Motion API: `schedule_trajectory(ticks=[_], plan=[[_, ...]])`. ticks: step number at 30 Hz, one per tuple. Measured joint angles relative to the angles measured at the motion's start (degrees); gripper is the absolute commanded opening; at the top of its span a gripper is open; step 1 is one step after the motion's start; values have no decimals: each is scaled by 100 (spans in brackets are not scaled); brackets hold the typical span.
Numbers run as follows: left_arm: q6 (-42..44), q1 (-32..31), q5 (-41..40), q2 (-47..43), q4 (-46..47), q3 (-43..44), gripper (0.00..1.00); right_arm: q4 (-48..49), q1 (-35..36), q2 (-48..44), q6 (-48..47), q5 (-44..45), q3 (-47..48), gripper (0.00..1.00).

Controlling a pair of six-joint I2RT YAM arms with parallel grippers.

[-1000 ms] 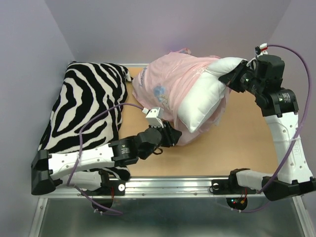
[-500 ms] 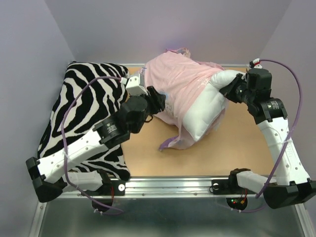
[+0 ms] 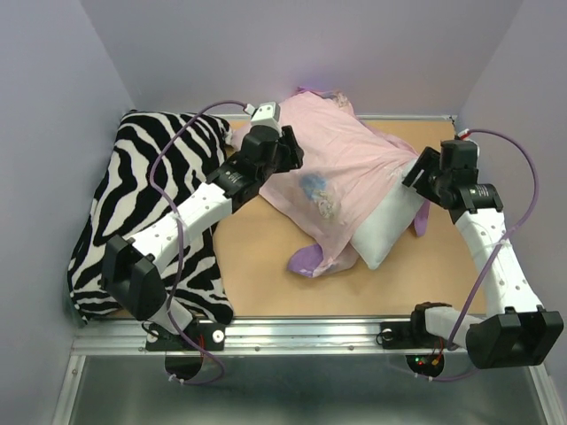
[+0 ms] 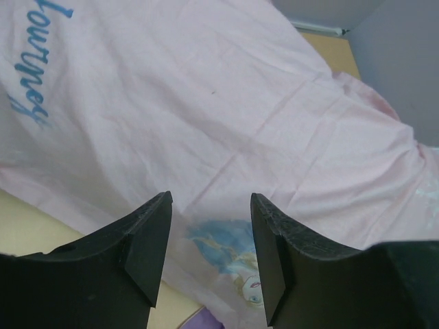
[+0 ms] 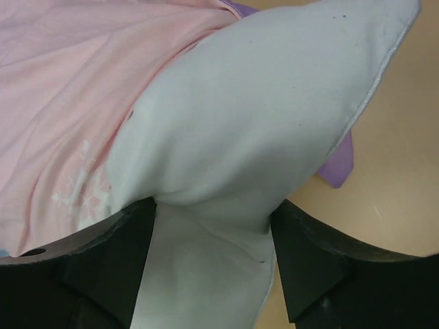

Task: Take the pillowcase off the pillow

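The pillowcase (image 3: pixel 341 168) lies inside out, pale pink, spread flat across the back of the table, with purple corners (image 3: pixel 306 259) poking out in front. The white pillow (image 3: pixel 388 228) sticks out of its right end. My left gripper (image 3: pixel 291 152) hovers open over the case's left part, and nothing is between its fingers (image 4: pixel 147 240); the princess print (image 4: pixel 230 257) shows below. My right gripper (image 3: pixel 415 173) stands open at the pillow's far right corner, and the pillow (image 5: pixel 260 103) bulges between its spread fingers (image 5: pixel 302 253). The pillowcase (image 5: pixel 75 89) covers the pillow to their left.
A zebra-striped pillow (image 3: pixel 146 199) fills the left side of the wooden table (image 3: pixel 266 274), under the left arm. Purple walls close in on the back and both sides. A metal rail (image 3: pixel 301 335) runs along the near edge.
My left arm swung from the case's near edge to its back left and opened wider. My right gripper opened on the pillow corner and dropped lower. Pillow and case sank flatter onto the table.
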Motion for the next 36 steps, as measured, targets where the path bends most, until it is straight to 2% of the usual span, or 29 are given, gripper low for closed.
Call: schedule_trajectory(ticks=[3,5,8,11,12,16,20,28,32,36], plan=[[72,22,162,278,96,476,60,127,-28,-13,26,-127,-76,80],[114,48,181,514,118,787,67,245,-28,-125,90,-234,-273,84],[201,83,190,1032,76,1357,67,262,-31,-417,153,-295,-527,89],[280,122,186,1462,-15,1644,68,273,-28,-715,201,-352,-627,91],[304,122,173,1615,-81,1727,73,278,-28,-837,234,-461,-636,91],[348,131,111,2044,-302,1899,77,374,-28,-1049,282,-737,-673,92],[365,136,11,2175,-514,1899,77,400,-28,-1121,297,-848,-844,92],[431,162,20,2225,-352,1923,65,396,-28,-1246,380,-1248,-1185,92],[452,175,28,2430,-236,2127,70,398,-28,-1576,420,-1263,-1453,92],[472,199,76,2693,-192,2406,67,393,-28,-1860,468,-1322,-1733,92]])
